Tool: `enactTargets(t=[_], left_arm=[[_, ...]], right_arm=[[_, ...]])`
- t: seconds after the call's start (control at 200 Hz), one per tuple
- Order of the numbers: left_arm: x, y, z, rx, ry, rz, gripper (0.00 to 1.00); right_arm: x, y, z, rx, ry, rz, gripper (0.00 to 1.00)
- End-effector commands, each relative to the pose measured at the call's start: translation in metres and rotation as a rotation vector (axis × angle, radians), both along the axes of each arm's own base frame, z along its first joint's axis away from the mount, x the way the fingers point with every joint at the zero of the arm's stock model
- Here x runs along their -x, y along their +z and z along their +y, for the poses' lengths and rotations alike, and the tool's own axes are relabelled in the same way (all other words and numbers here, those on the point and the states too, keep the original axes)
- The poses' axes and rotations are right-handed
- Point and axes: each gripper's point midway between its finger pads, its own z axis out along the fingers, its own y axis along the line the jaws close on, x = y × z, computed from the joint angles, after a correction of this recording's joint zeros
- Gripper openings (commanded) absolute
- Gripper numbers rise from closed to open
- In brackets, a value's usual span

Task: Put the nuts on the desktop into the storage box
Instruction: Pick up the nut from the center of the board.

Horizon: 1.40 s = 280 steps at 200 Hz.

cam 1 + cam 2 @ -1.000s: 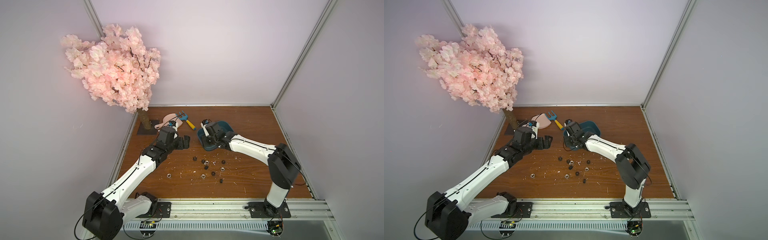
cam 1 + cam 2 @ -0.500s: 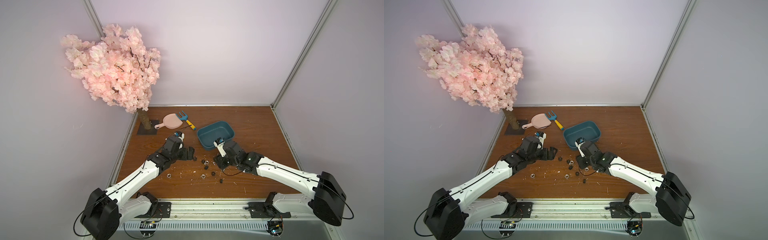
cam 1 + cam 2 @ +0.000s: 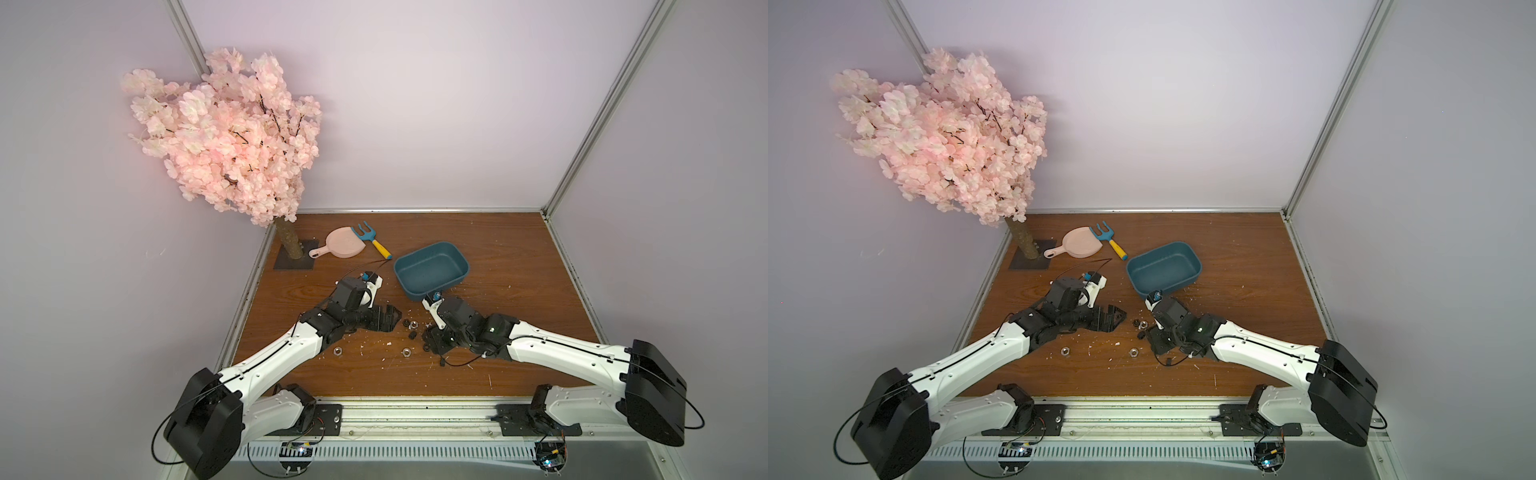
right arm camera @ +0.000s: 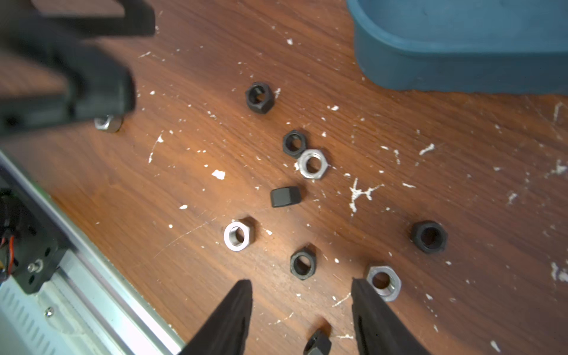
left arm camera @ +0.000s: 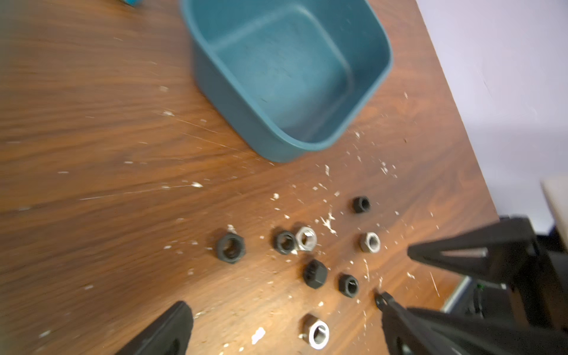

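The box (image 3: 430, 270) sits open side up on the worktop (image 3: 519, 270), right of centre in both top views. Its long axis runs from lower left to upper right.

The nuts (image 3: 414, 323) lie scattered on the wood just below the box's near corner, between the two arms. Most lie flat with the hole facing up. One tipped black nut (image 4: 285, 196) rests on its side, its long axis across the frame.

The left tool (image 5: 282, 302) reaches in from the left with its fingers spread wide, pinching nothing. In the right wrist view its dark body half covers a hidden silver nut (image 4: 107, 123).

The right tool (image 4: 301, 282) has its fingers parted and grips nothing. A flat black nut (image 4: 303, 264) lies just ahead of the gap. A silver nut (image 4: 382, 282) lies against the outer side of one finger, and an edge-on black nut (image 4: 318, 342) shows between the fingers at the frame's bottom.

A pink dustpan (image 3: 345, 245), a blue fork (image 3: 372, 239) and a blossom tree (image 3: 228, 137) stand at the upper left, well apart from the nuts.
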Motion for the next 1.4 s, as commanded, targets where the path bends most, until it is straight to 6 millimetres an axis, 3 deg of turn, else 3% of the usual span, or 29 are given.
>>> enactTargets(t=[0.0,0.145,0.26,0.42,0.586,0.926,1.121,1.241,1.396], left_arm=[[0.010,0.002,-0.028,0.025,-0.112,-0.041,0.98],[0.009,-0.021,-0.042,-0.090,-0.130,-0.061,0.94],[0.007,-0.041,-0.047,-0.176,-0.156,-0.067,0.86],[0.006,-0.061,-0.052,-0.232,-0.206,-0.067,0.71],[0.013,-0.073,-0.058,-0.295,-0.269,-0.098,0.70],[0.012,-0.086,-0.061,-0.320,-0.278,-0.106,0.49],[0.013,-0.089,-0.072,-0.282,-0.304,-0.097,0.30],[0.016,-0.084,-0.078,-0.246,-0.330,-0.092,0.17],[0.019,-0.064,-0.083,-0.187,-0.315,-0.082,0.11]], right_arm=[[0.000,0.000,-0.023,-0.019,-0.118,0.052,0.61],[-0.005,-0.010,-0.055,-0.083,-0.222,0.144,0.62],[-0.013,-0.005,-0.075,-0.136,-0.284,0.127,0.61],[-0.018,0.006,-0.079,-0.179,-0.300,0.091,0.62],[-0.021,0.014,-0.078,-0.199,-0.299,0.059,0.62],[-0.027,0.030,-0.078,-0.230,-0.298,0.004,0.62],[-0.030,0.037,-0.077,-0.241,-0.292,-0.021,0.62],[-0.032,0.042,-0.080,-0.243,-0.290,-0.058,0.65],[-0.032,0.061,-0.073,-0.298,-0.222,-0.143,0.67]])
